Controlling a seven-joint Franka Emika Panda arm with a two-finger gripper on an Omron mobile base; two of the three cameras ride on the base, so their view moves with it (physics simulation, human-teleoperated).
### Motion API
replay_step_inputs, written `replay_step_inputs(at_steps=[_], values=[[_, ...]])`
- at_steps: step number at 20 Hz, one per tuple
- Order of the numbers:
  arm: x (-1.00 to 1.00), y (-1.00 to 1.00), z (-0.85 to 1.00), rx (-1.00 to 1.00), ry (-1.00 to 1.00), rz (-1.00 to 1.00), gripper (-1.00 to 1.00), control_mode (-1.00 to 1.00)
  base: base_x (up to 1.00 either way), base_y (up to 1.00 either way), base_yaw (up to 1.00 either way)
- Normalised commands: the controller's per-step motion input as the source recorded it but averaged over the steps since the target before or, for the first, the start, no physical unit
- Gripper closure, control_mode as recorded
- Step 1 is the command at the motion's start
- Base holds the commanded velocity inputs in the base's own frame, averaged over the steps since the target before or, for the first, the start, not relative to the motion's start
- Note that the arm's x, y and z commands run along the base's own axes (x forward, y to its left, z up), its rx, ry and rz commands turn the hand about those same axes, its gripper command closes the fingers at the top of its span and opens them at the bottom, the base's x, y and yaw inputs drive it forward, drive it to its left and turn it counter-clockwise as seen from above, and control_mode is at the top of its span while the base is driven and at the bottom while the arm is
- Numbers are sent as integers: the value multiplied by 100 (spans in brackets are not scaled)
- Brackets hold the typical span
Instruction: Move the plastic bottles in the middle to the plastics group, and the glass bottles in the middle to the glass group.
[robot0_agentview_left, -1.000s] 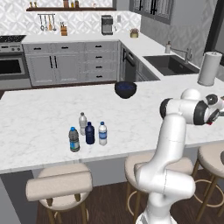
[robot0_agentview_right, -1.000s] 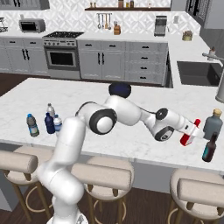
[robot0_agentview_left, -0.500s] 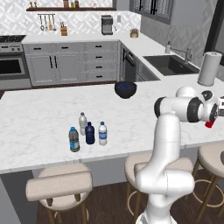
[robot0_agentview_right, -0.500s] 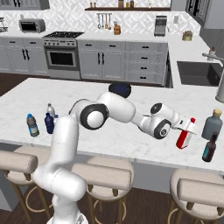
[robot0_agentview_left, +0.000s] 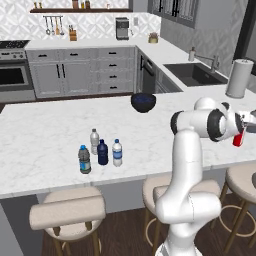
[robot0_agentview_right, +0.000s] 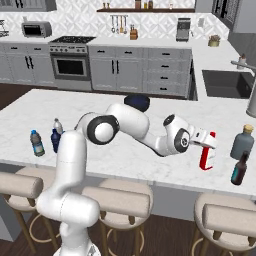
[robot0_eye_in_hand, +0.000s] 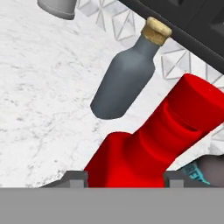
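White marble island counter (robot0_agentview_right: 125, 165) carries 2 clusters. At its right end the gripper (robot0_agentview_right: 207, 144) clamps a red bottle (robot0_agentview_right: 206, 154) just beside a grey corked bottle (robot0_agentview_right: 243, 142) and a dark bottle (robot0_agentview_right: 239, 169), seemingly the glass group, so this delivery looks nearly done. The blue-banded water bottle (robot0_agentview_left: 117, 152) stands sorted, touching nothing, in the plastics group (robot0_agentview_left: 90, 150).

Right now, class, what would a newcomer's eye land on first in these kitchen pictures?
Probably the bright red bottle held in the robot's gripper over the right end of the marble counter, beside a grey corked bottle and a dark one. Next, the cluster of small bottles toward the left of the counter.
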Motion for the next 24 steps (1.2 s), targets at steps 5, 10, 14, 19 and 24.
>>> replay_step_inputs(at_steps=[5, 10, 14, 19, 24], values=[[-2, -2, -55, 0, 8, 0, 100, -100, 0, 0, 0], [-1, -10, -45, 0, 2, 0, 100, -100, 0, 0, 0], [-4, -5, -43, 1, 2, 0, 100, -100, 0, 0, 0], [-23, 0, -46, 5, 4, 0, 100, -100, 0, 0, 0], [-29, 0, -46, 10, 4, 1, -100, -100, 0, 0, 0]])
